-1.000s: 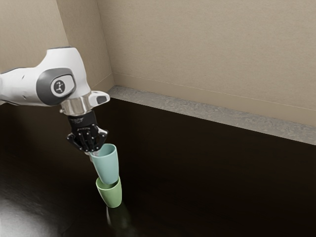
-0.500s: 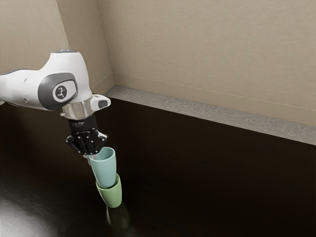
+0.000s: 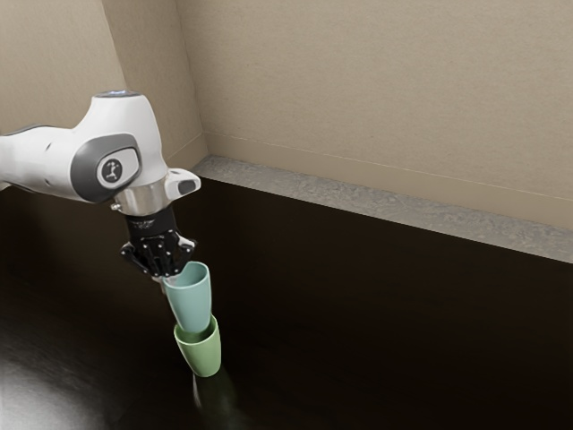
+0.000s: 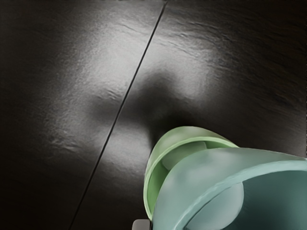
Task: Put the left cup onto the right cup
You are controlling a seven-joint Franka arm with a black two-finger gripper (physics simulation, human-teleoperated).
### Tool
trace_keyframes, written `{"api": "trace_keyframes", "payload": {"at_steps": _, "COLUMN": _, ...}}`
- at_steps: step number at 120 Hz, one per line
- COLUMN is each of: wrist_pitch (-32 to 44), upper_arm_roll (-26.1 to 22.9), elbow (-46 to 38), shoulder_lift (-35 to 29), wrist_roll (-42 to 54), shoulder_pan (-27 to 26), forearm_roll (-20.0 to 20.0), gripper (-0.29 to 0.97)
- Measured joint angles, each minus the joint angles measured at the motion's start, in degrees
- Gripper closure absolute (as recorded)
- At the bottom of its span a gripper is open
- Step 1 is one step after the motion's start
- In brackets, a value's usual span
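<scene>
A teal cup (image 3: pixel 192 300) stands tilted with its base inside a green cup (image 3: pixel 200 355) on the dark table (image 3: pixel 385 313). My gripper (image 3: pixel 170 276) hangs just above them and is shut on the teal cup's rim at the side toward the exterior view's left. In the wrist view the teal cup (image 4: pixel 230 191) looms large and blurred right under my hand. Behind it the green cup (image 4: pixel 160 153) shows its rim and part of its inside.
A grey stone ledge (image 3: pixel 376 202) runs along the table's back edge below the beige wall (image 3: pixel 376 81). A thin seam (image 4: pixel 120 115) crosses the tabletop beside the cups. Dark tabletop spreads toward the exterior view's right.
My hand lowered the teal cup deeper into the green cup, then rose slightly again. The green cup stayed where it was.
</scene>
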Motion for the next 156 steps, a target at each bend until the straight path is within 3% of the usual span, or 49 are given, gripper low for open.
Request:
{"api": "trace_keyframes", "payload": {"at_steps": 130, "wrist_pitch": 2.95, "upper_arm_roll": -0.02, "elbow": -3.58, "shoulder_lift": -0.14, "wrist_roll": -0.61, "shoulder_pan": 0.64, "forearm_roll": -1.55, "gripper": 0.78}}
{"api": "trace_keyframes", "payload": {"at_steps": 156, "wrist_pitch": 2.98, "upper_arm_roll": -0.09, "elbow": -3.56, "shoulder_lift": -0.18, "wrist_roll": -0.37, "shoulder_pan": 0.62, "forearm_roll": -1.95, "gripper": 0.35}}
